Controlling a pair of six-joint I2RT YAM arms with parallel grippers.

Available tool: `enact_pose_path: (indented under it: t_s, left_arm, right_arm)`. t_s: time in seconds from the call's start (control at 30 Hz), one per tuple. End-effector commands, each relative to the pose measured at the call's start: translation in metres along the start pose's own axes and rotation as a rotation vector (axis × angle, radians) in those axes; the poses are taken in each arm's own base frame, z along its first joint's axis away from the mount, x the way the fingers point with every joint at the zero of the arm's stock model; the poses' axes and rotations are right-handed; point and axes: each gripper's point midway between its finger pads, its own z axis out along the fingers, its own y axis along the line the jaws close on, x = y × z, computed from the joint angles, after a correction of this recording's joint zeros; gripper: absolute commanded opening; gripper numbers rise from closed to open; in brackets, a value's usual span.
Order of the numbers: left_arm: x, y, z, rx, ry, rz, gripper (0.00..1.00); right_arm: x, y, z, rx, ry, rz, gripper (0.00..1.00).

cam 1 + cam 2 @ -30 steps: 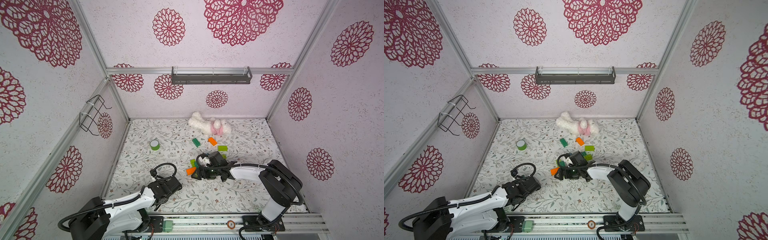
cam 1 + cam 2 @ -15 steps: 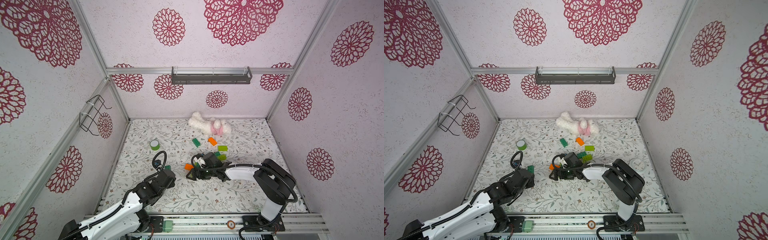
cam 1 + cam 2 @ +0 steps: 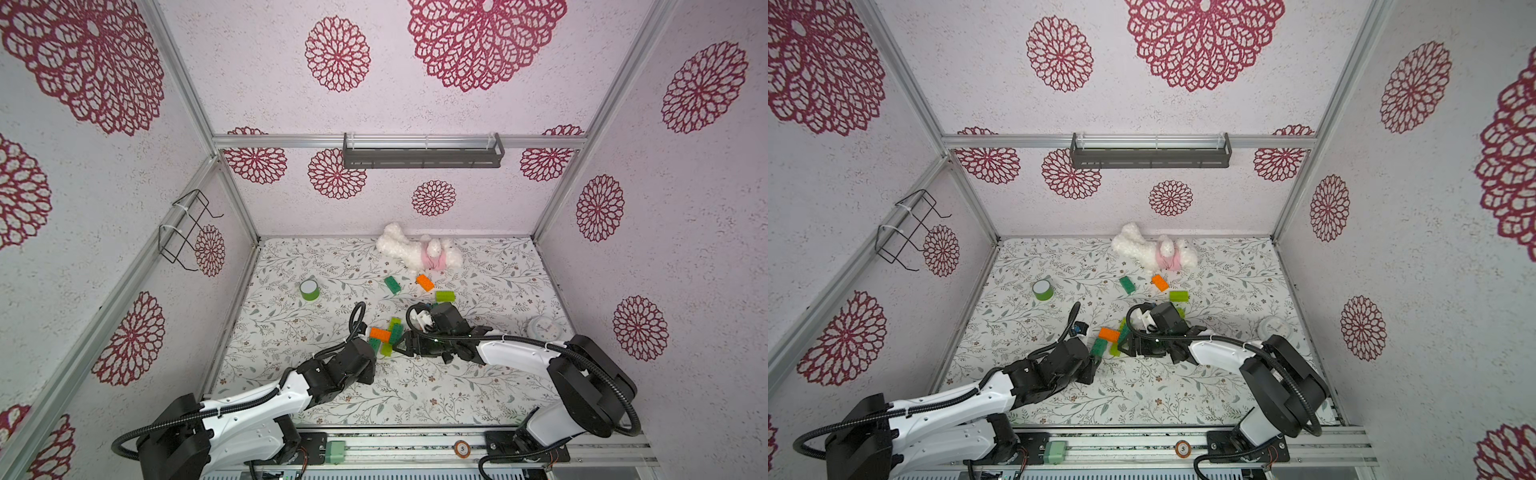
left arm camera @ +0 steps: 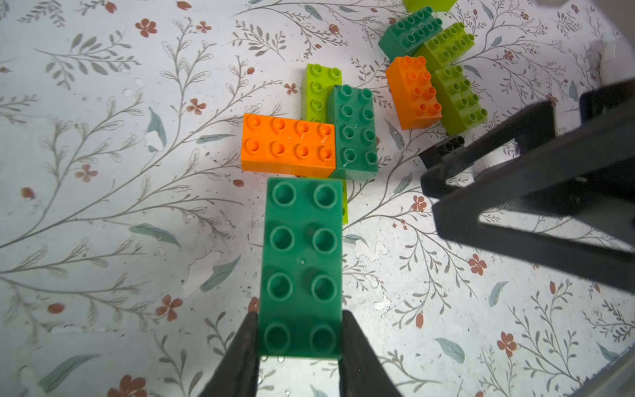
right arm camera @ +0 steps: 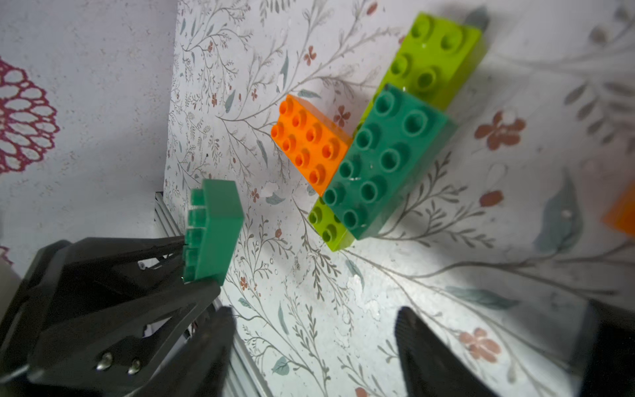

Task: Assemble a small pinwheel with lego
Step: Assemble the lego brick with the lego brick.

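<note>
**Bimanual workcell, both top views and both wrist views.** The floral-covered counter (image 3: 415, 395) carries all the lego.

- **Left gripper:** At lower centre of the top-view frames, the left gripper (image 4: 300, 324) is clamped on one short end of a dark green brick (image 4: 302, 254). The studs of this brick face the wrist camera. Its free end reaches to just beside a joined cluster; whether the two touch cannot be told.
- **Cluster:** An orange brick (image 4: 288, 144) is set crosswise against a second dark green brick (image 4: 355, 130). That second brick sits on top of a lime green brick (image 4: 319, 89), which projects past both of its ends.
- **Right gripper:** The right gripper (image 5: 309, 347) lies just right of the cluster in both top views. Its jaws stand well apart and it holds nothing, with only bare counter between them. A black brick (image 4: 443, 151) lies near one of its fingers.
- **Loose pieces:** Nearer the frame's centre lie a loose dark green brick (image 3: 392, 284), a loose orange brick (image 3: 424, 282) and a loose lime green brick (image 3: 444, 296).
- **Other items:** A green tape roll (image 3: 309, 289) stands to the left of the loose pieces. A white plush toy (image 3: 419, 253) lies above them, against the back wall.
</note>
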Motion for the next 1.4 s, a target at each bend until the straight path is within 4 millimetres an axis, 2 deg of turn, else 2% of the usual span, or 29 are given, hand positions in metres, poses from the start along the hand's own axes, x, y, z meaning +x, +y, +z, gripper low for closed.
enact_pose_path:
  t_s: [0.0,0.1,0.23,0.53,0.77,1.37]
  left_arm:
    - [-0.017,-0.019,0.004,0.043,-0.051,0.042,0.25]
    - [-0.013,-0.013,0.013,-0.015,-0.028,0.058,0.24]
    - [-0.011,-0.013,0.021,-0.04,-0.008,0.065,0.24]
    - [-0.005,-0.014,0.037,-0.081,0.04,0.088,0.23]
    - [-0.002,-0.009,0.039,-0.107,0.051,0.098,0.23]
    - [0.005,-0.013,0.05,-0.099,0.08,0.125,0.23]
  right_arm:
    - [-0.01,0.017,-0.007,-0.044,0.003,-0.04,0.47]
    - [-0.017,0.023,-0.004,-0.055,0.004,-0.051,0.29]
    - [-0.025,0.031,0.0,-0.075,0.004,-0.059,0.19]
    - [-0.032,0.041,0.012,-0.1,0.026,-0.066,0.15]
    - [-0.031,0.041,0.023,-0.102,0.051,-0.065,0.14]
    - [-0.033,0.04,0.041,-0.097,0.08,-0.058,0.14]
